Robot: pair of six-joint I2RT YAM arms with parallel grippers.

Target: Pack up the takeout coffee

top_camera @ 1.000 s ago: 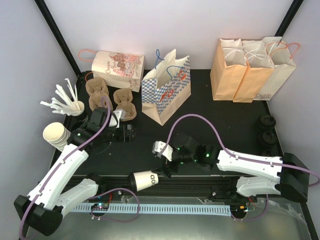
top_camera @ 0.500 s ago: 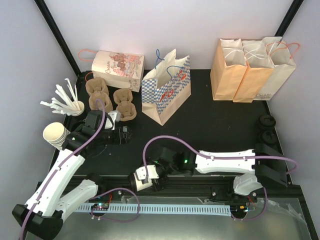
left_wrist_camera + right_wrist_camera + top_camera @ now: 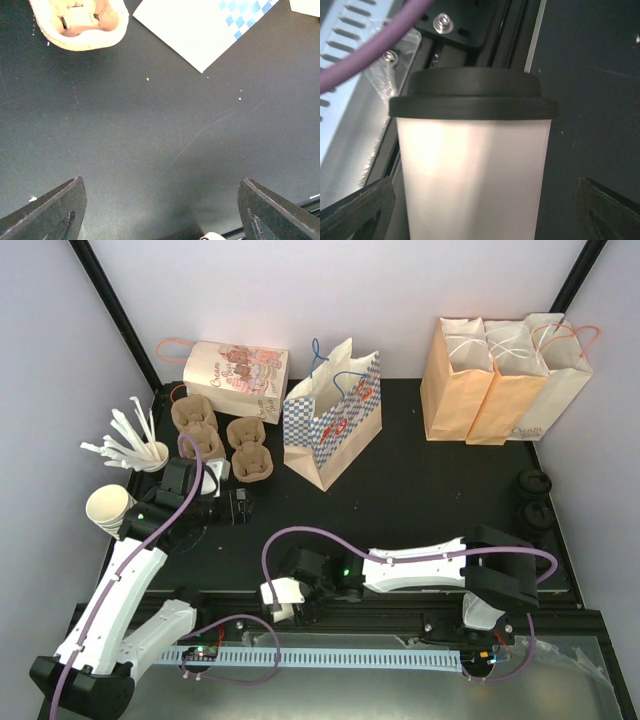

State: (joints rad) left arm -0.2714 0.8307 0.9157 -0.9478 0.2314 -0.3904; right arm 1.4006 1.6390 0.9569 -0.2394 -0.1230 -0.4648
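At the table's near edge, the right tool (image 3: 283,608), fingers spread, has slid farther left around the coffee cup (image 3: 475,160).

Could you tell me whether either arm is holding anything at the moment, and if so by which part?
Nothing is held. The right gripper has its jaws wide open either side of the lidded coffee cup, not touching it. The left gripper is open over bare table.
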